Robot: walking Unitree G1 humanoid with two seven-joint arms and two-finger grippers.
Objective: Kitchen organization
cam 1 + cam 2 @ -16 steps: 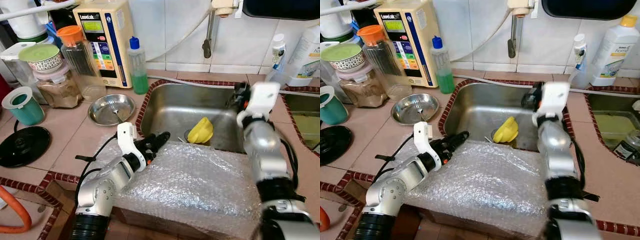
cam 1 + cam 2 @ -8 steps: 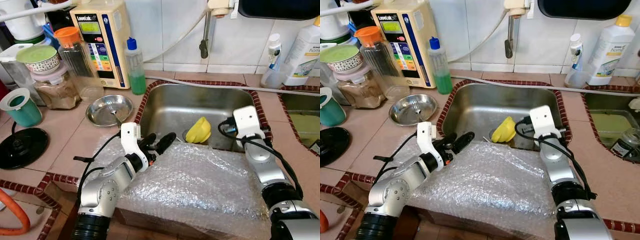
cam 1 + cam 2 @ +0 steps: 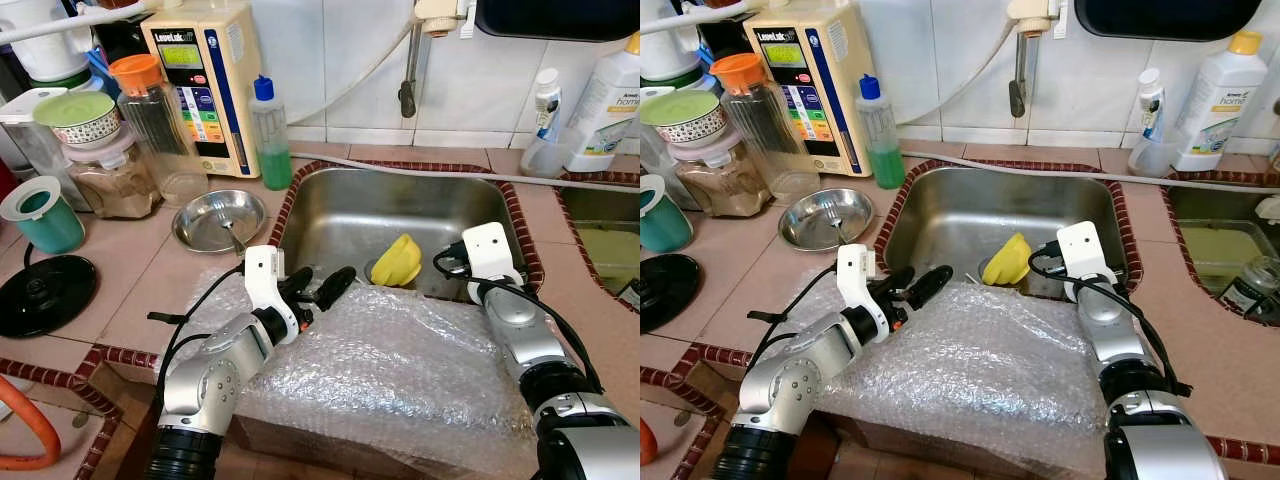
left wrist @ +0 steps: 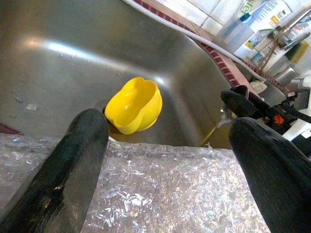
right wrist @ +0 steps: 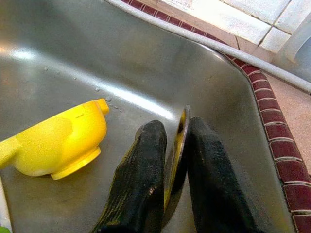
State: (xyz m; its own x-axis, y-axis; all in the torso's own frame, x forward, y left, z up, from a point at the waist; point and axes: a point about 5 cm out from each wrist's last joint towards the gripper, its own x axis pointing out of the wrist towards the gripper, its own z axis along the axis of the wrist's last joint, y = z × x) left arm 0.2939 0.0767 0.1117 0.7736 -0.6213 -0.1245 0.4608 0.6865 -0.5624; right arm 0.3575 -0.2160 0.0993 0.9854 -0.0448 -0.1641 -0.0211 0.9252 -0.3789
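Note:
A yellow cup (image 3: 397,262) lies on its side near the drain of the steel sink (image 3: 400,200). My right gripper (image 5: 177,127) hangs low inside the sink's right part, beside the cup, shut on a spoon held edge-on between its fingers. A sheet of bubble wrap (image 3: 400,370) covers the counter's front edge and the sink's near rim. My left gripper (image 3: 322,285) hovers just over the wrap's far edge, open and holding nothing, pointing at the cup (image 4: 135,104).
Left of the sink sit a steel bowl with a fork (image 3: 220,218), a green soap bottle (image 3: 272,135), a water purifier (image 3: 205,80), jars, a teal cup (image 3: 42,212) and a black lid (image 3: 40,290). The tap (image 3: 410,90) hangs above. White bottles (image 3: 605,100) stand at the right.
My right arm has dropped from the sink's back rim down into the basin beside the yellow cup. My left gripper has edged slightly forward over the bubble wrap.

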